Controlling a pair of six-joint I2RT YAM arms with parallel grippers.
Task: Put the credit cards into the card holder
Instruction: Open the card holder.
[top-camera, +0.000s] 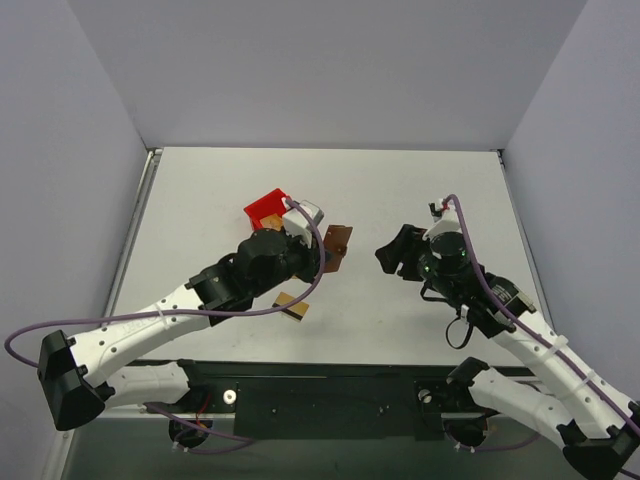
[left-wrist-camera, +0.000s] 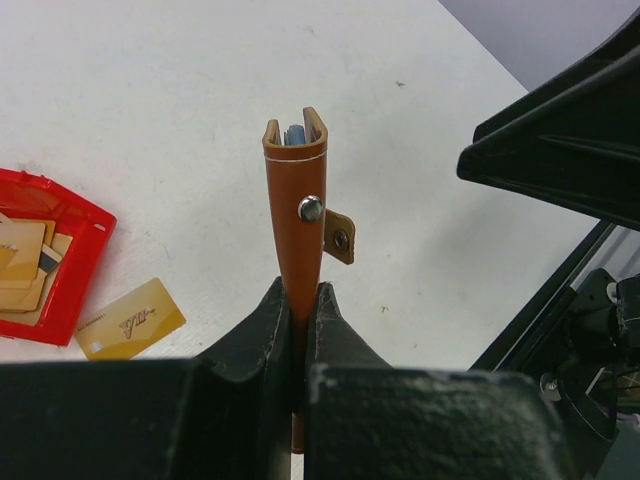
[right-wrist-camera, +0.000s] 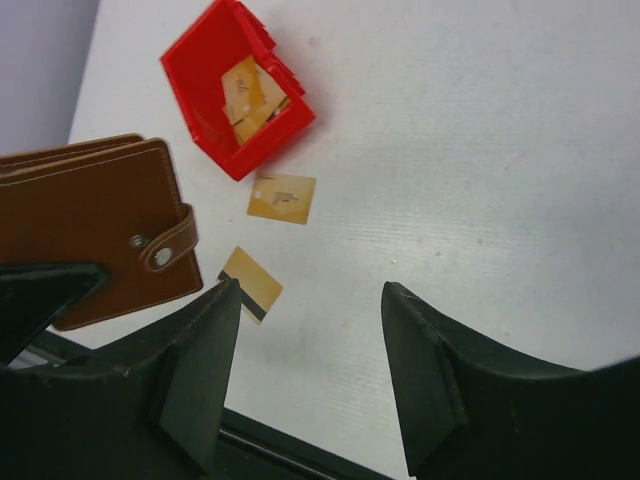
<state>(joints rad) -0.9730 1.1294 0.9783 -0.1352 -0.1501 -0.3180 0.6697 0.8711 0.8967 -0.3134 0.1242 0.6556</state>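
The brown card holder (left-wrist-camera: 297, 215) is folded and held upright, clear of the table, with my left gripper (left-wrist-camera: 298, 292) shut on its lower edge. Its snap tab (left-wrist-camera: 338, 236) hangs loose. From above, the card holder (top-camera: 338, 244) sits at the left gripper (top-camera: 323, 256), and the right gripper (top-camera: 392, 256) faces it from the right. The right gripper (right-wrist-camera: 310, 292) is open and holds nothing. The card holder (right-wrist-camera: 90, 222) lies to its left. Two gold credit cards lie on the table: a plain one (right-wrist-camera: 282, 197) and a dark-striped one (right-wrist-camera: 250, 283). More credit cards (right-wrist-camera: 250, 95) lie in the red bin.
A red plastic bin (right-wrist-camera: 200, 70) stands on the white table beyond the loose cards; from above the bin (top-camera: 266, 206) is behind the left arm. One card (top-camera: 292, 305) lies near the table's front edge. Grey walls close in three sides.
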